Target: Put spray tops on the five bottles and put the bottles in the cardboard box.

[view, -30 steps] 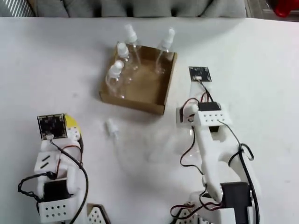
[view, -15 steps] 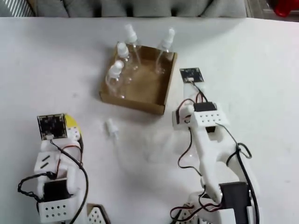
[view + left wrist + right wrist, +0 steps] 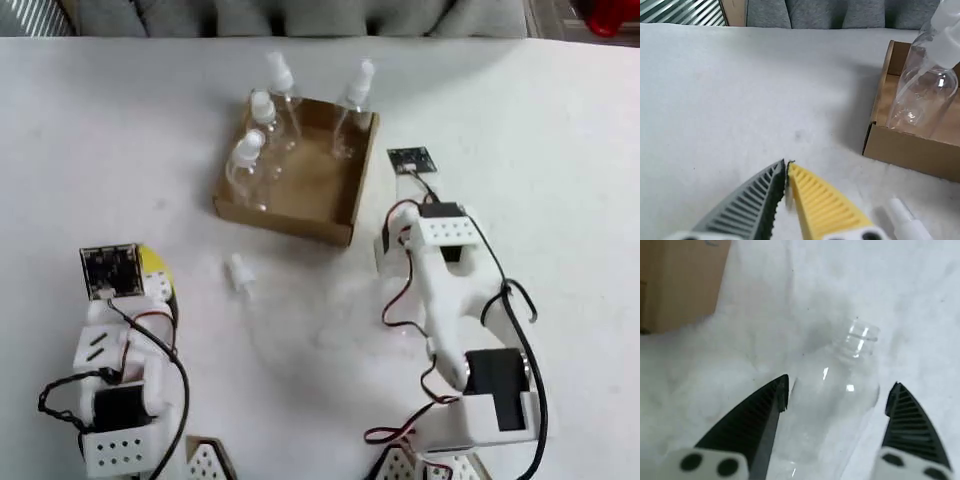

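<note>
Lower left of the high view: left end effector (image 3: 786, 167) pinched closed, empty. Just right: loose spray top (image 3: 237, 272) on the table (image 3: 100, 120). Upper centre: cardboard box (image 3: 285, 222) holding 4 capped bottles (image 3: 246, 160). Right of centre: right end effector (image 3: 840, 382) spread wide, straddling 1 uncapped bottle (image 3: 840, 402) lying on the table.
</note>
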### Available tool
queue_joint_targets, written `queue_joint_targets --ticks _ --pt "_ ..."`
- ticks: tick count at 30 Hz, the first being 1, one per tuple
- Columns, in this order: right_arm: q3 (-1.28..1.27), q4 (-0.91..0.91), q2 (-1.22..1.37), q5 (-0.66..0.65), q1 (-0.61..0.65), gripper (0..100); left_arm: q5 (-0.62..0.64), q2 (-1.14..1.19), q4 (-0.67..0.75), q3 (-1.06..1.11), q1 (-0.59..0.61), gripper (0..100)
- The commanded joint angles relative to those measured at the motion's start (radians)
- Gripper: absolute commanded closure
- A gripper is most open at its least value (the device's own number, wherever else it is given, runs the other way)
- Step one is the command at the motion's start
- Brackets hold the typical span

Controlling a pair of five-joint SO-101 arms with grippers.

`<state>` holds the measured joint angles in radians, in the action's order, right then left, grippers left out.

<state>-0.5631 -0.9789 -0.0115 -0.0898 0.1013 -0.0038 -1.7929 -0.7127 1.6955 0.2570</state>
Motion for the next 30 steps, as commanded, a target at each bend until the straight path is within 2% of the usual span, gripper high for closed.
queue_joint_targets --ticks 1,20,22,27,30 --pt "0.052 0.008 -0.005 -0.017 -0.013 71.3 -0.008 0.016 -0.005 0.0 -0.013 98" --pt "0.071 0.051 0.031 -0.041 -0.031 72.1 -0.008 0.016 -0.017 0.0 -0.012 98" --pt "0.078 0.05 0.045 -0.061 -0.03 76.7 -0.008 0.016 -0.018 0.0 -0.013 98" --pt "0.098 0.054 0.061 -0.064 -0.033 95.1 -0.008 0.016 -0.02 0.0 -0.013 98" --pt "0.1 0.056 0.061 -0.063 -0.042 96.7 -0.008 0.016 -0.02 0.0 -0.013 98"
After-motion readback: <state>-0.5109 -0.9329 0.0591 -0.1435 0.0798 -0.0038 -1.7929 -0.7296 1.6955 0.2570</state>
